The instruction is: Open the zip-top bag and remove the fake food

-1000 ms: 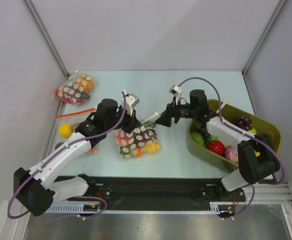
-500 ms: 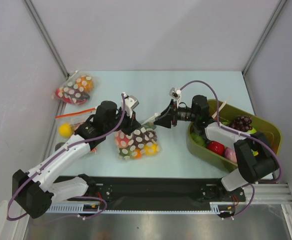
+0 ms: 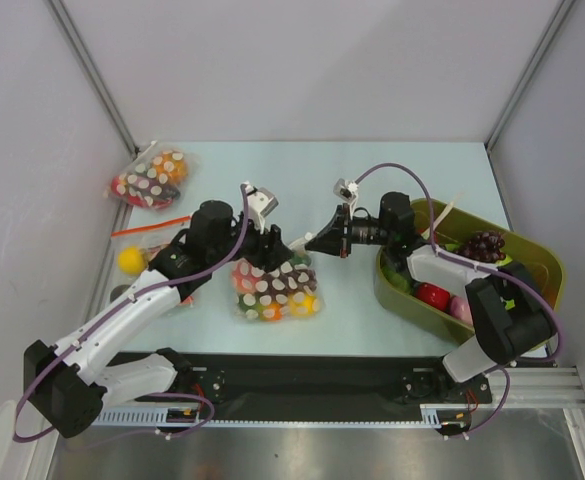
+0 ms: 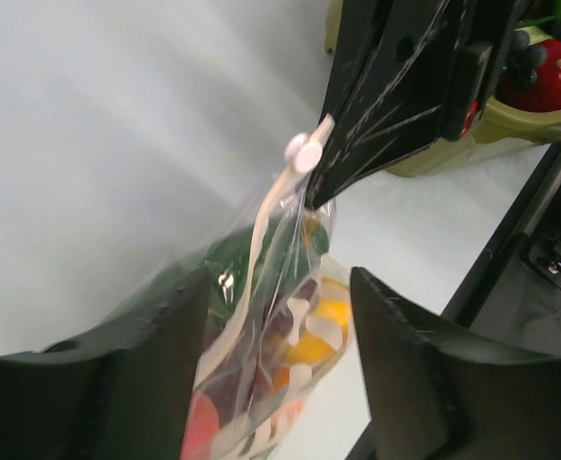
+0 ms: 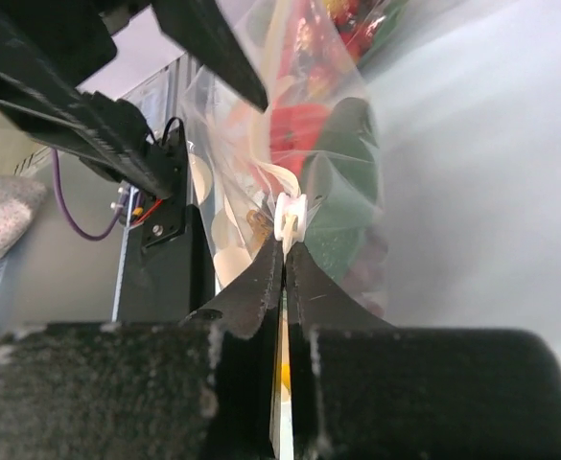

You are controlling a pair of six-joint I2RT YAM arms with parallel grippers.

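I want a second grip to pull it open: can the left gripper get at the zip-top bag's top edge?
Probably yes: the left gripper stands open astride the top edge of the zip-top bag, nothing between. The right gripper pinches that edge beyond, by the white slider.

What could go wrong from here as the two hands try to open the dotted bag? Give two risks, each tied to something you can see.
1. The right hand pinches only the thin top edge of the zip-top bag beside its white slider; the slick plastic may slip free.
2. The left hand is open around the bag, not gripping it, so a pull might drag the whole bag instead of opening it.
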